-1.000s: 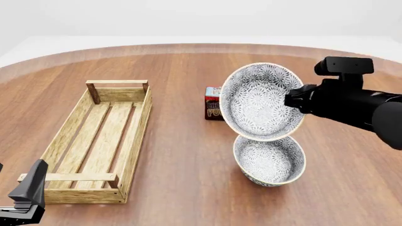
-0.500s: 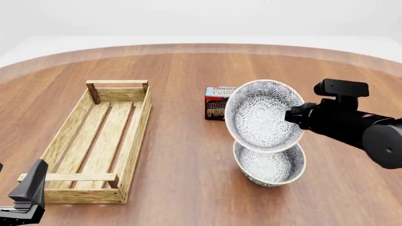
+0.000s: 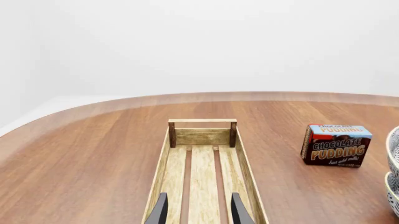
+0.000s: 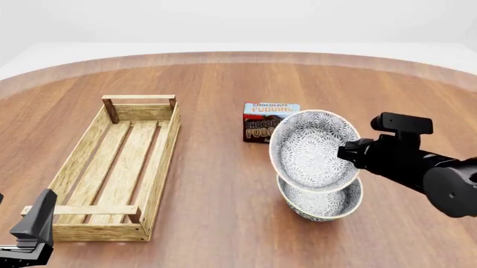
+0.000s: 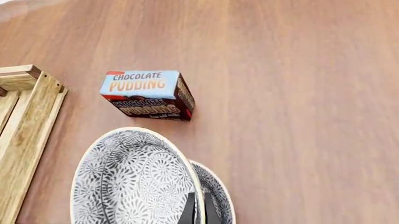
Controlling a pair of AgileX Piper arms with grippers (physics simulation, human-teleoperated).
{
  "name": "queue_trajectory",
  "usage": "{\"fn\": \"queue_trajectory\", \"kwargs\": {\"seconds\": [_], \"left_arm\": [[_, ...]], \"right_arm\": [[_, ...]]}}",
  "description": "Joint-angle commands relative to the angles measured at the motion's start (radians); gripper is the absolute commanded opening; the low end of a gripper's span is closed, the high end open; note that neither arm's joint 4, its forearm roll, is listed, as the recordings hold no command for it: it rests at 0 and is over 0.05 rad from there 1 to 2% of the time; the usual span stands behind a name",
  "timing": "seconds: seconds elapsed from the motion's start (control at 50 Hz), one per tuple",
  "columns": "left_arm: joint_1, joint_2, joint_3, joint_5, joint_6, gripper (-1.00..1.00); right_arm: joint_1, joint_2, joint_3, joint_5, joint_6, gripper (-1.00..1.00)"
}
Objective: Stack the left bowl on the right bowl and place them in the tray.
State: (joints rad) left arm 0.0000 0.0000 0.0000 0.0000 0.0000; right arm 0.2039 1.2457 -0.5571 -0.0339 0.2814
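My right gripper (image 4: 346, 152) is shut on the rim of a patterned grey-and-white bowl (image 4: 309, 146), which it holds tilted on edge. The held bowl hangs just over the second bowl (image 4: 322, 203), which sits upright on the table; its lower edge is at that bowl's rim. In the right wrist view the fingertips (image 5: 189, 208) pinch the held bowl (image 5: 128, 182), and the second bowl (image 5: 219, 198) shows behind it. The light-wood tray (image 4: 168, 159) lies at the left with nothing in it. My left gripper (image 3: 199, 212) stands open over the tray's near end (image 3: 202, 122).
A small chocolate pudding box (image 4: 262, 121) stands behind the bowls, between them and the tray; it also shows as the pudding box (image 5: 147, 95) in the right wrist view. The round wooden table's rim (image 4: 238, 56) curves along the back. My left gripper (image 4: 31, 230) sits at the front left corner.
My right gripper has come down and slightly nearer with the tilted bowl, from well above the second bowl to its rim. The pudding box is now uncovered. The left arm has not moved.
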Motion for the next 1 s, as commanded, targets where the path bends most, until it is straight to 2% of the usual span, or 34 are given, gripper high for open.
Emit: {"fn": "queue_trajectory", "kwargs": {"seconds": [0.02, 0.22, 0.66, 1.0], "left_arm": [[0.000, 0.000, 0.000, 0.000, 0.000, 1.00], [0.000, 0.000, 0.000, 0.000, 0.000, 1.00], [0.000, 0.000, 0.000, 0.000, 0.000, 1.00], [0.000, 0.000, 0.000, 0.000, 0.000, 1.00]], "right_arm": [[-0.009, 0.007, 0.036, -0.042, 0.019, -1.00], [-0.015, -0.010, 0.054, -0.049, 0.030, -1.00], [-0.008, 0.052, 0.131, -0.168, 0.064, -1.00], [-0.026, 0.079, 0.153, -0.210, 0.070, -1.00]]}}
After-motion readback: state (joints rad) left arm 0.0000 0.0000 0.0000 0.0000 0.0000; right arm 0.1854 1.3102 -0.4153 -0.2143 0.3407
